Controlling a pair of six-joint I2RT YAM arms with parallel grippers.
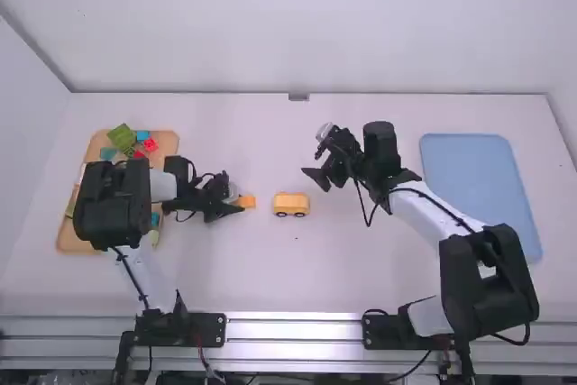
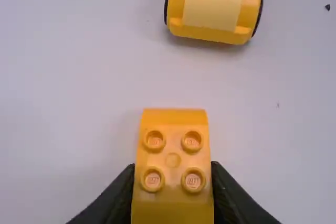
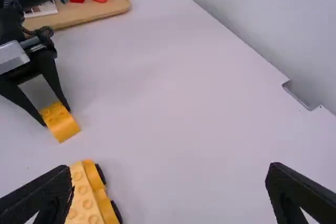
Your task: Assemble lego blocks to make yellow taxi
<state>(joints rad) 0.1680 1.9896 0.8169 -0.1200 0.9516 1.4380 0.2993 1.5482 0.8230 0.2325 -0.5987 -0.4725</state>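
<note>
High view. Containers, n = 2. Wooden tray [image 1: 64, 242], left side of table [image 1: 225, 281]: holds a large green block [image 1: 122, 138], two red blocks [image 1: 150, 144] and at least three blue blocks [image 1: 142, 135]; the left arm covers part of it, so full count not possible. Blue tray [image 1: 478, 178]: right side of table. Between trays: one orange-yellow block [image 1: 247, 202], at the left gripper [image 1: 237, 205]; one yellow wheeled body [image 1: 291, 204], on the table just beyond that block toward the right arm, two wheels visible. Right gripper [image 1: 321, 156] sits above the table, near the wheeled body.

Left wrist view. Left gripper [image 2: 172, 168] narrowed onto the orange-yellow block, one finger per side. Block studs, n = 4, facing up; one end rounded. Wheeled body near, apart from the block.

Right wrist view. Right gripper [image 3: 169, 170] spread wide, nothing between its fingers. Wheeled body partly visible beside one finger; two black wheels along one side. Wooden tray beyond: two red blocks, with green and blue ones.
</note>
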